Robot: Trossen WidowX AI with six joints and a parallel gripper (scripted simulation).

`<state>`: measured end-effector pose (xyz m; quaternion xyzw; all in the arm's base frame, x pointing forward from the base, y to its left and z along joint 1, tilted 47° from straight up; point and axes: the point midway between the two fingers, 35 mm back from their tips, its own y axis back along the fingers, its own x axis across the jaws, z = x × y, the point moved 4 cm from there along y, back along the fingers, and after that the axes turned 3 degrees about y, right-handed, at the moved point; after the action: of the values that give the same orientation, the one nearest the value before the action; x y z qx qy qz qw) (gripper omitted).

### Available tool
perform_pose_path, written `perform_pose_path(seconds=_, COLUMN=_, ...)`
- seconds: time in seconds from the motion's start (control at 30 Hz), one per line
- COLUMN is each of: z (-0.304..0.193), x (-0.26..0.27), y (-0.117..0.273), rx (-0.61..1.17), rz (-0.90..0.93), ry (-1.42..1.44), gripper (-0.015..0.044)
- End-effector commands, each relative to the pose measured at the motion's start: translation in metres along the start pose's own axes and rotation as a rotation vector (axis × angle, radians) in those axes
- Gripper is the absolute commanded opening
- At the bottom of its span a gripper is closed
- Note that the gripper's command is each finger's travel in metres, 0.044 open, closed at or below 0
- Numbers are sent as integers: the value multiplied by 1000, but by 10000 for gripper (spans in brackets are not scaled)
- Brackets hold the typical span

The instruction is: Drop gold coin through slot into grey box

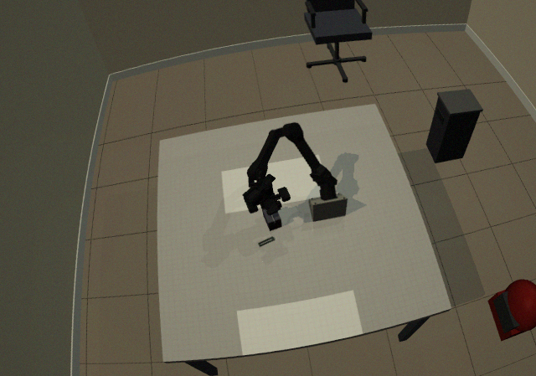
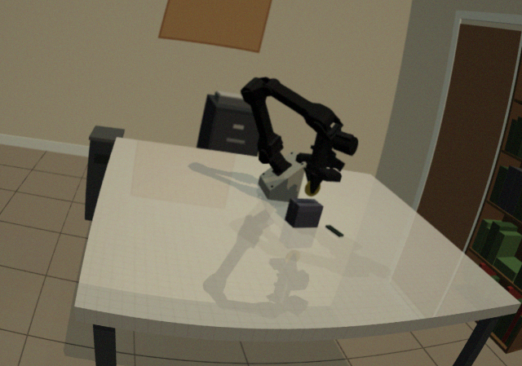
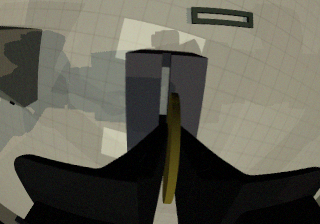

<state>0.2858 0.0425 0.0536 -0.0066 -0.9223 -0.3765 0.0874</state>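
Grey box (image 1: 271, 221) (image 2: 303, 213) (image 3: 189, 84) sits below my gripper (image 1: 271, 208) (image 2: 312, 188) (image 3: 170, 130), nearly shut, pinching the gold coin (image 2: 307, 191) (image 3: 173, 154) between its fingertips.

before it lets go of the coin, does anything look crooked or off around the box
Nothing looks damaged or spilled. The gold coin, gripped in the jaws, looks slightly askew to the slot in the grey box: its edge leans a little off the slot's line.
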Motion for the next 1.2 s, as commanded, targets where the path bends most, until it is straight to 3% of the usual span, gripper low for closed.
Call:
perform_pose_path(seconds=0.0, z=-2, x=3, y=-2, rx=4, rz=2, ry=4, gripper=4)
perform_pose_path(seconds=1.17, z=-4, x=4, y=-4, rx=-5, rz=-3, ry=4, gripper=0)
